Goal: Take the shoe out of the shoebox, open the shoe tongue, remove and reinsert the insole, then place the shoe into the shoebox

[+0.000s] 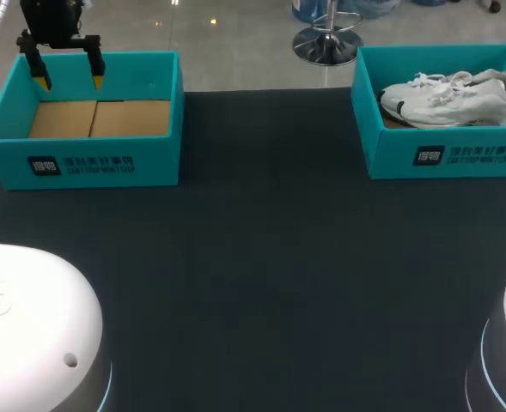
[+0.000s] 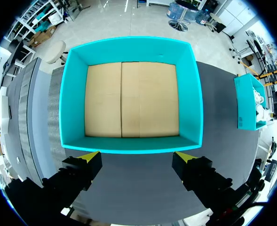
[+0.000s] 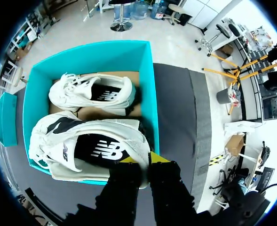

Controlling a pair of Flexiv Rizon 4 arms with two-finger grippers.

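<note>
Two white shoes lie in the teal shoebox (image 1: 441,156) at the table's far right. In the right wrist view the nearer shoe (image 3: 58,134) lies beside the second shoe (image 3: 89,87) inside that shoebox (image 3: 148,84). My right gripper (image 3: 144,159) stands at the nearer shoe's heel, its yellow tips close together with the heel rim pinched between them. It does not show in the head view. My left gripper (image 1: 68,79) hangs open above the near wall of an empty teal box (image 1: 89,163) at the far left; its fingers straddle nothing (image 2: 138,157).
The empty left box (image 2: 129,47) shows a bare cardboard floor. The dark table mat (image 1: 261,257) stretches between the two boxes and toward the front. White arm bases (image 1: 29,326) sit at the near corners.
</note>
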